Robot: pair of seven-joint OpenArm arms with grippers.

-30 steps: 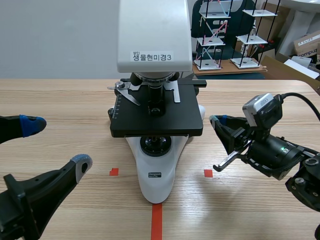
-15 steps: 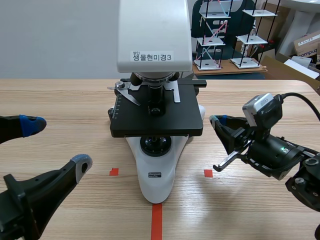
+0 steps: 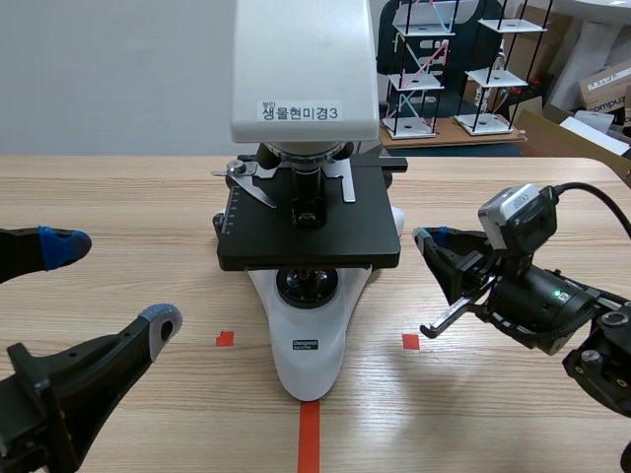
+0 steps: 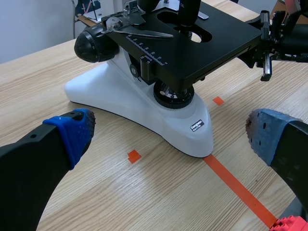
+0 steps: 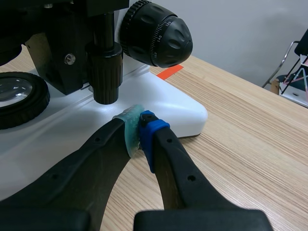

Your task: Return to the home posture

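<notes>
Grippers first: we see the left gripper point(image 3: 108, 286) at the lower left of the scene view. Its fingers are spread wide on nothing, well apart from the microscope point(image 3: 308, 335) at centre. The right gripper point(image 5: 139, 131) sits at the right, pads pressed together and holding nothing, its tip just beside the microscope's black stage edge. Table point(image 3: 118, 187) wood shows between each gripper and the white base.

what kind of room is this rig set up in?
Probably a lab or school workshop: a labelled microscope stands on a wooden table with tape marks, small stick-built tower models sit on a bench behind, and cardboard boxes are at the back.
</notes>
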